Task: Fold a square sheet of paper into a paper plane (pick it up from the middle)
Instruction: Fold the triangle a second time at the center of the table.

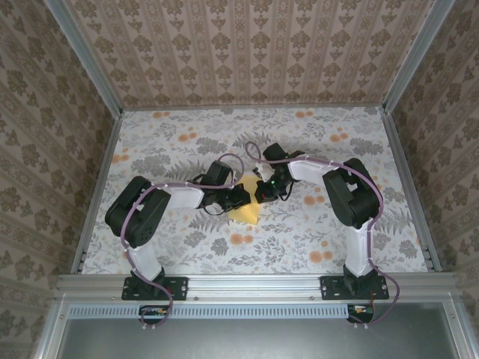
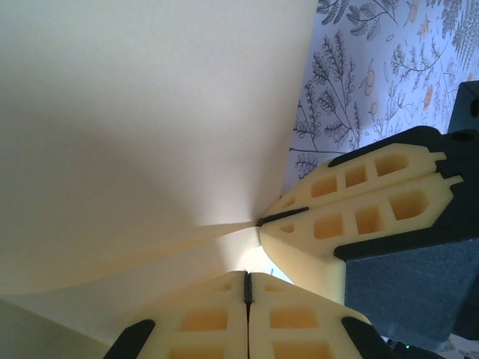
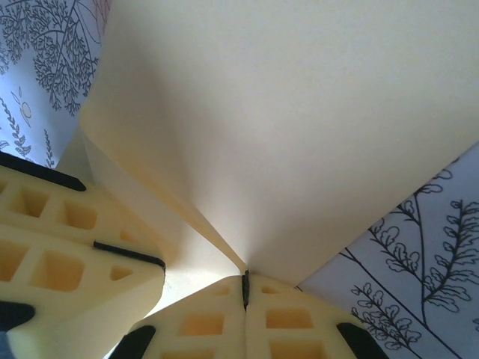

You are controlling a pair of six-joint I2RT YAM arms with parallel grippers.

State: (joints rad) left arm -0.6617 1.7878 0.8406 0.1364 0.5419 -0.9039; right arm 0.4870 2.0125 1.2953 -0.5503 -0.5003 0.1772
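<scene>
Folding looks barely begun: left pincer [image 2: 247, 288] and right pincer [image 3: 245, 283], tips nearly meeting, each clench the square sheet of paper [image 1: 245, 209] fanning ahead of them; no dart shape yet.

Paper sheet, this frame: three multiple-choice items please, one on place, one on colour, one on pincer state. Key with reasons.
1. Where on the table is the paper?
A. far left corner
B. middle
C. near right corner

2. What colour is the paper?
A. blue
B. pale yellow
C. green

3. How do the left pincer and right pincer stand?
A. both open
B. left open, right shut
C. both shut on the paper

Key:
1 B: the top view shows it mid-table, where the two pincers meet.
2 B: it is plain pale yellow in every view.
3 C: each wrist view shows the tips pressed together with paper pinched between them.
</scene>
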